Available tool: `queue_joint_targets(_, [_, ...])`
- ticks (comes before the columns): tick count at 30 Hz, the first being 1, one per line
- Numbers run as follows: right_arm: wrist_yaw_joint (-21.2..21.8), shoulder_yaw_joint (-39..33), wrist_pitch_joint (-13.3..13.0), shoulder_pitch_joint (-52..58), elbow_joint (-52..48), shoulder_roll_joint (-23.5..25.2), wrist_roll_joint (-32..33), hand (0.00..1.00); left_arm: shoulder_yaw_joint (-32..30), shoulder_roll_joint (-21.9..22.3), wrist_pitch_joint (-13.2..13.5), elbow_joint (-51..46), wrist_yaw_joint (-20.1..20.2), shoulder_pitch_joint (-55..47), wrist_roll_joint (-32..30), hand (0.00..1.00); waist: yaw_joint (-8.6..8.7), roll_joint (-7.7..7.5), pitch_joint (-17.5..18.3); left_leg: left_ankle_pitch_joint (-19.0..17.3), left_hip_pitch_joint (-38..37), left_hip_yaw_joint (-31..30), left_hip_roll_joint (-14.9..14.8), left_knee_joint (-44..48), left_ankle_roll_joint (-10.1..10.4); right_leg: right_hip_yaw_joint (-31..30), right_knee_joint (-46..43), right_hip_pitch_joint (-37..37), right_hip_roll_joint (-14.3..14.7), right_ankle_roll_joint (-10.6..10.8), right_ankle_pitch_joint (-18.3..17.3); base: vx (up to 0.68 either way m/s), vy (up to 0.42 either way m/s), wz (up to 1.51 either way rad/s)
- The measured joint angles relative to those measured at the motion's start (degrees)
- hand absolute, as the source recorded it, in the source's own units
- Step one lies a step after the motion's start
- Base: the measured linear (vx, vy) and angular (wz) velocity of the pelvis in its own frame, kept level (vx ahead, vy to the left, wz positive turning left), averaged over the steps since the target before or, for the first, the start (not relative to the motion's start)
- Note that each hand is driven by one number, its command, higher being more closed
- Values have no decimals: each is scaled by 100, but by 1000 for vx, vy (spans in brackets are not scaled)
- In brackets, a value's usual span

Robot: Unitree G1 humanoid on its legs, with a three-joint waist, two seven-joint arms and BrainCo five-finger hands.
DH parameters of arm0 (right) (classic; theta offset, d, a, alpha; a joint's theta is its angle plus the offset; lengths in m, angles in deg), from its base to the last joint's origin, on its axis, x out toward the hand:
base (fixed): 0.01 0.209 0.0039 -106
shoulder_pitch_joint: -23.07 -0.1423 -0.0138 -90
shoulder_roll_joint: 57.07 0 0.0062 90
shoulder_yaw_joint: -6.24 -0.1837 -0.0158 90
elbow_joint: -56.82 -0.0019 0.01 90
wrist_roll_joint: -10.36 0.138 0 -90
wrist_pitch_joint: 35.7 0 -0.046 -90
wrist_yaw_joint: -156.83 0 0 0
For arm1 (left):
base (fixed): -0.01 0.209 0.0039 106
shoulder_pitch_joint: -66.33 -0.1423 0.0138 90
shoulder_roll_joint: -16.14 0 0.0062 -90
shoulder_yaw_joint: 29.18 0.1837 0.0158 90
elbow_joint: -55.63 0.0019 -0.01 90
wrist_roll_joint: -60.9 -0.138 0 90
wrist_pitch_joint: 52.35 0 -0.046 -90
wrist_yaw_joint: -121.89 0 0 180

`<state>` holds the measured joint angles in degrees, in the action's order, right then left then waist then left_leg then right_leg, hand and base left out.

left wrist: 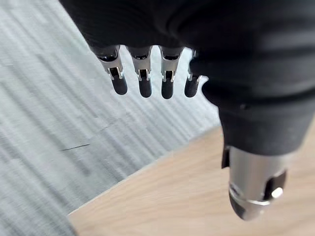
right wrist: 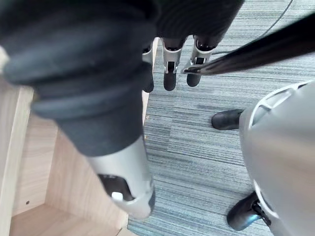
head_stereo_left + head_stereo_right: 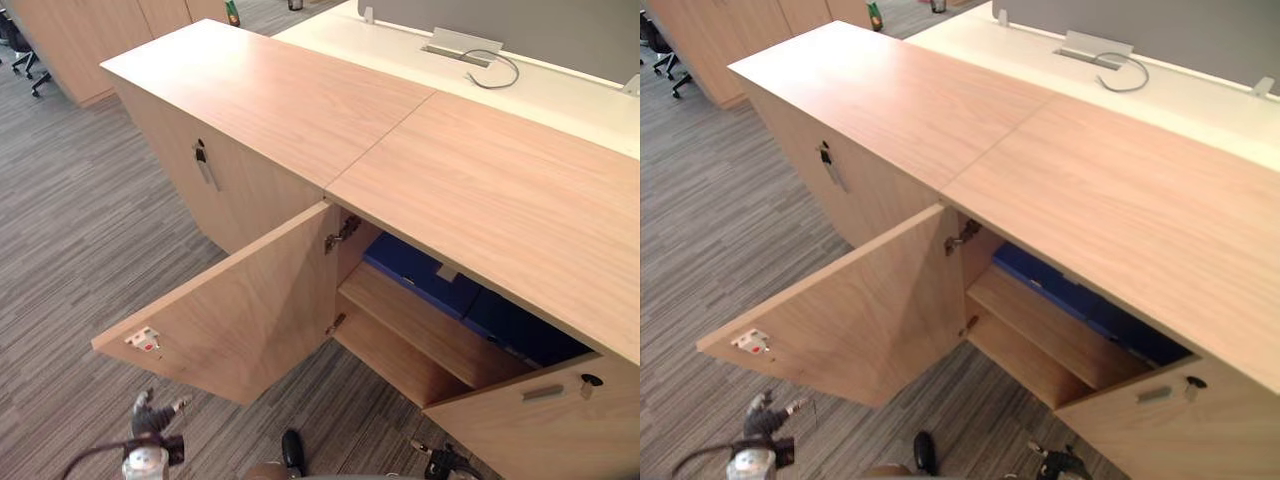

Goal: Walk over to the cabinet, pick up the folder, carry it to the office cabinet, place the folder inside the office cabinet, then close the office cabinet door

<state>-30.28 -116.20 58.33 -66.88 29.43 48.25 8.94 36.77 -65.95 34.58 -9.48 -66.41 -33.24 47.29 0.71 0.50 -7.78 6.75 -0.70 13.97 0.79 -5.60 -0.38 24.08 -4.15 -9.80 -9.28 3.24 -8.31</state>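
Observation:
A blue folder [image 3: 420, 270] lies on the upper shelf inside the open wooden office cabinet [image 3: 500, 190], with another dark blue item [image 3: 520, 325] beside it to the right. The cabinet's left door [image 3: 250, 310] stands swung wide open towards me. Its right door [image 3: 545, 420] is closed. My left hand [image 3: 150, 415] hangs low below the left door's outer corner, its fingers [image 1: 144, 69] straight and holding nothing. My right hand [image 3: 440, 462] hangs low in front of the right door, fingers [image 2: 170, 64] straight and empty.
A closed matching cabinet [image 3: 230, 190] with a handle and key [image 3: 205, 165] adjoins on the left. Behind is a white desk [image 3: 560, 95] with a loose cable [image 3: 495, 70]. Office chairs [image 3: 20, 50] stand far left on the striped grey carpet [image 3: 70, 250].

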Motion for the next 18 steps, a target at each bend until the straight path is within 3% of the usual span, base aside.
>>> queue_joint_targets(5, [3, 1, 55, 293, -8, -18, -6, 0, -36, -55, -85, -664, -354, 147, -362, 0, 25, 8, 90, -55, -155, 94, -45, -1, 67, -89, 40, -119, 42, -107, -19, -9, -11, -10])
queue_joint_targets(11, [28, 1, 57, 420, -6, -21, -20, 0, 161, -190, -67, -874, -403, 42, -457, 0, 4, 0, 141, -57, -158, 112, -62, 0, 72, -107, 40, -121, 57, -124, -29, -6, 1, 0])
queue_joint_targets(18, [141, 2, 55, 421, -6, -32, -218, 0, 711, -830, 228, -1004, 221, -478, -245, 0, -58, 1, 190, -57, -210, 132, -54, 0, 70, -168, 36, -149, 43, -123, -29, -20, 5, -2])
